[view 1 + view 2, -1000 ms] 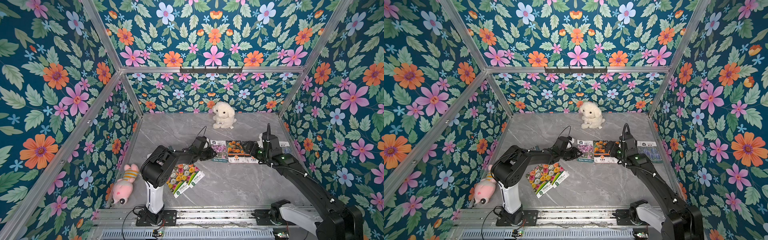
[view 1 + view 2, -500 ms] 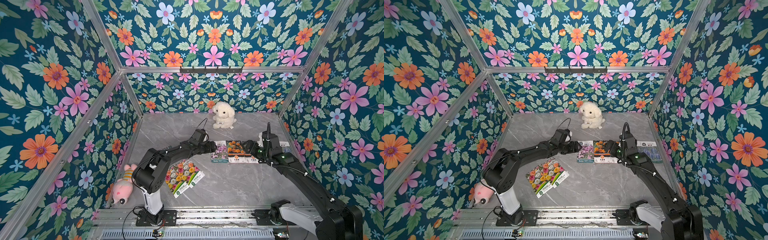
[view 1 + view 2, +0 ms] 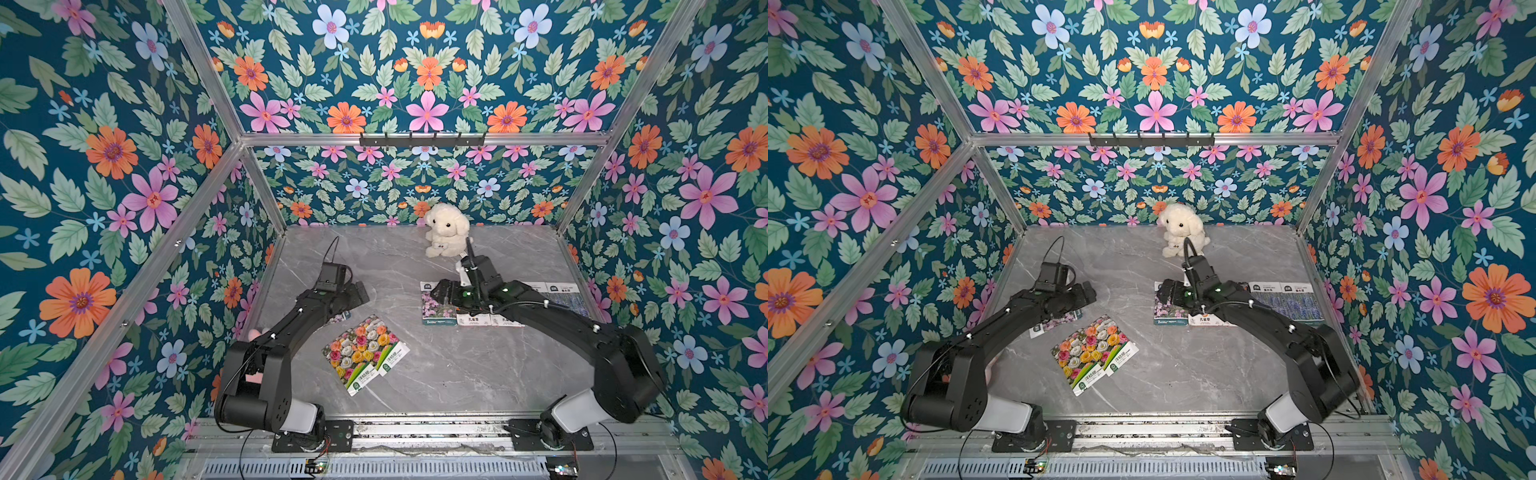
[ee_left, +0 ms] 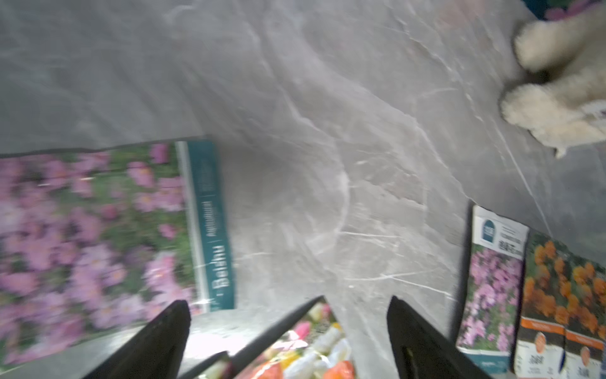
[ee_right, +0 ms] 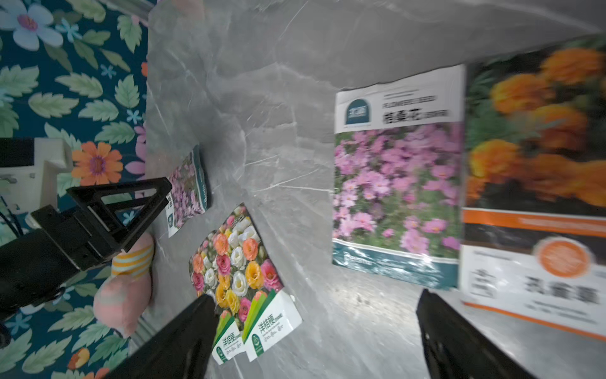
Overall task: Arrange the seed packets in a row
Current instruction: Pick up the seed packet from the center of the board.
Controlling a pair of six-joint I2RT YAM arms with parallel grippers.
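We count five of eight in line. The row sits on the right arm's side of the counter (image 3: 386, 257): one pink-purple packet (image 5: 396, 190) at its inner end, edge to edge with the two orange marigold packets (image 5: 531, 157), then the two lavender packets (image 3: 1281, 305) out by the wall. The right arm covers part of it, so we can't vouch for every joint. Left to do: the second pink-purple packet (image 4: 108, 236), flat and skewed against the row, well apart from it on the left arm's side and partly under that arm in both top views. Also the two multicolour packets (image 3: 361, 353), overlapped and tilted, mid-counter toward the front. Left tool (image 4: 288, 328) is released, fingers spread with nothing between them, hanging just beside the stray pink one. Right tool (image 5: 318, 328) is also released and empty, at the pink-purple end of the row. Our read: three placements remain, plus splitting the overlapped pair, and bare counter beside the inner end gives room. White plush dog (image 3: 445, 230) sits behind the row, out of its line.
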